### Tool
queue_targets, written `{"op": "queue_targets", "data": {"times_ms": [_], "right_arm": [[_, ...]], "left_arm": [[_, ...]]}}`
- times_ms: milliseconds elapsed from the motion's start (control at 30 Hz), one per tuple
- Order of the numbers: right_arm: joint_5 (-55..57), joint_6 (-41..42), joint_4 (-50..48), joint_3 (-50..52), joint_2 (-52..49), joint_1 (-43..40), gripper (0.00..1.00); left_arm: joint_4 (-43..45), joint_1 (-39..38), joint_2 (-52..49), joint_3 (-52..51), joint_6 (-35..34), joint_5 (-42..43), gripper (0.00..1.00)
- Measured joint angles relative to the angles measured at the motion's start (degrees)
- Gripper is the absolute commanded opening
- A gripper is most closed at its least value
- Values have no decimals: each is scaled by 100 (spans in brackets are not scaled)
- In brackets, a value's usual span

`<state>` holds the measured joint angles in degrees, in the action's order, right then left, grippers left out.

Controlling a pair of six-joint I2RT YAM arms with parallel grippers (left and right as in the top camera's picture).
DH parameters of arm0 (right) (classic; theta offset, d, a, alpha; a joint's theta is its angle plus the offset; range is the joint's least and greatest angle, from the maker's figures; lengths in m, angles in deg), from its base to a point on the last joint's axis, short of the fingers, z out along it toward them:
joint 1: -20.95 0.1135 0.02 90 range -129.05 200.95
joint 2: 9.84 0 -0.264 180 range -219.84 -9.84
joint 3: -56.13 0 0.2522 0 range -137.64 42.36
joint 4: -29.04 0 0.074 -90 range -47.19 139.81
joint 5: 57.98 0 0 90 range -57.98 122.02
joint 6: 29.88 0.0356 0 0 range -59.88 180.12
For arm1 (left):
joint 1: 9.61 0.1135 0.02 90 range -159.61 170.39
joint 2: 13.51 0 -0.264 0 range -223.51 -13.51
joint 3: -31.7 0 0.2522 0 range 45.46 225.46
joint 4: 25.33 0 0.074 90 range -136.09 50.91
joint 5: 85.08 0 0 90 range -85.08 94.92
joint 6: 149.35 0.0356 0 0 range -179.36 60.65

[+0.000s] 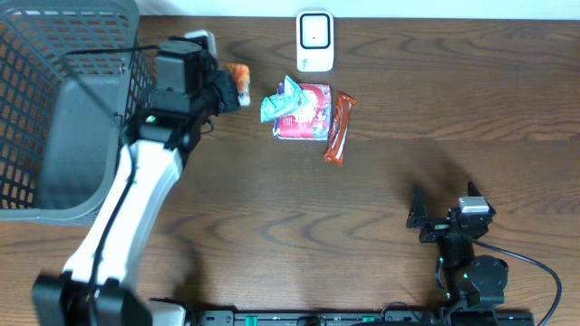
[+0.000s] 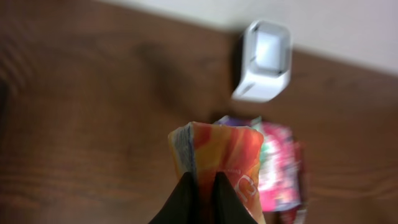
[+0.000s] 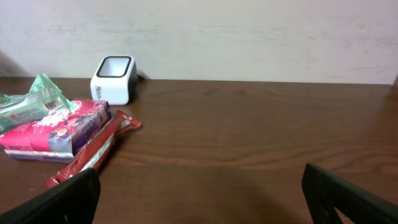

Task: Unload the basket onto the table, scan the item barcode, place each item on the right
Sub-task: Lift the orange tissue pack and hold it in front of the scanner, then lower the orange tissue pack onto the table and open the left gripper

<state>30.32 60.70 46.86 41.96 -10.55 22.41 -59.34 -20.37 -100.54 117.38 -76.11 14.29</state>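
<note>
**A:** Entry, left arm. State of the left gripper (image 2: 202, 190)?

**B:** Jaws drawn narrow, pinching the orange glossy snack packet (image 2: 219, 155) by one edge. The packet sticks out past the black fingertips (image 2: 185, 198), towards the far side of the table.

**A:** Position against the white box-shaped barcode scanner (image 1: 314, 41)?

**B:** Apart. In the overhead view the packet sits left of the scanner and nearer the robot. In the left wrist view the scanner lies beyond the packet, off to the right. No barcode can be made out on the packet face.

**A:** Other items?

**B:** A green crinkled wrapper (image 1: 281, 102), a pink foil pouch (image 1: 310, 119) and a long red-brown bar wrapper (image 1: 338, 129) are bunched just right of the held packet. A grey wire-mesh basket (image 1: 54, 81) stands at far left.

**A:** Right gripper (image 3: 200, 180)?

**B:** Spread wide, holding nothing, low over the dark wooden table (image 3: 261, 137), well apart from the pile.
</note>
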Motion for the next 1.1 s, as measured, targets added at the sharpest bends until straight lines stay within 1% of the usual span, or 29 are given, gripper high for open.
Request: {"op": "queue_targets", "data": {"times_ms": [100,133,167,200,233,333,367,567,667,767,833,900,967,1100], "right_arm": [[0,0,0,0,0,0,99],[0,0,0,0,0,0,99],[0,0,0,0,0,0,99],[0,0,0,0,0,0,99],[0,0,0,0,0,0,99],[0,0,-2,0,0,0,99],[0,0,0,0,0,0,99],[0,0,0,0,0,0,99],[0,0,0,0,0,0,99],[0,0,0,0,0,0,99],[0,0,-2,0,0,0,99],[0,0,0,0,0,0,99],[0,0,-2,0,0,0,99],[0,0,0,0,0,0,99]], "left_arm": [[-33,-85,-474,0,50,-146,8],[-33,-129,-605,0,55,-188,16],[-33,-184,-745,0,63,-203,49],[-35,-236,-876,0,94,-225,53],[-37,-286,-1001,0,109,-227,54],[-33,-365,-1228,0,138,-227,68],[-28,-365,-1255,0,142,-229,70],[332,-358,-1255,0,160,-247,69],[518,-358,-1191,0,149,-232,59],[754,-358,-1088,0,118,4,54],[780,-361,-1043,0,15,229,44],[769,-389,-1043,0,-55,369,30],[719,-442,-1060,0,-133,455,24],[564,-693,-1200,0,-146,573,24]]}}
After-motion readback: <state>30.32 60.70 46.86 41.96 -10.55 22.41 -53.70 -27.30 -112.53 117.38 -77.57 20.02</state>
